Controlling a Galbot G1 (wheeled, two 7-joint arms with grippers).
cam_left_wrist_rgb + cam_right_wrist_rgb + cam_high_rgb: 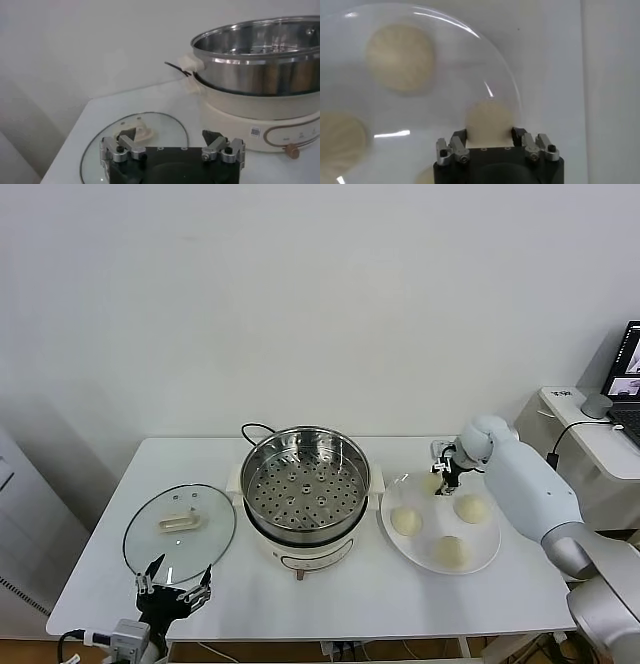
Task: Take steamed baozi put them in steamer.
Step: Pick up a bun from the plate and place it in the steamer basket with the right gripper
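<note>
The right gripper point(490, 131), fingers closing around the far baozi point(489, 119) on the plate point(482, 556), could squash the soft bun; left gripper point(172, 581), fingers wide and empty, idles lower left.

We see a white surface point(400, 584) carrying a glass lid point(180, 532) at lower left, the steamer point(305, 494) at centre, a white plate point(480, 556) at right.

Four steamed baozi point(407, 520) on one plate point(482, 560), one steamer point(305, 480), one glass lid point(180, 533).
</note>
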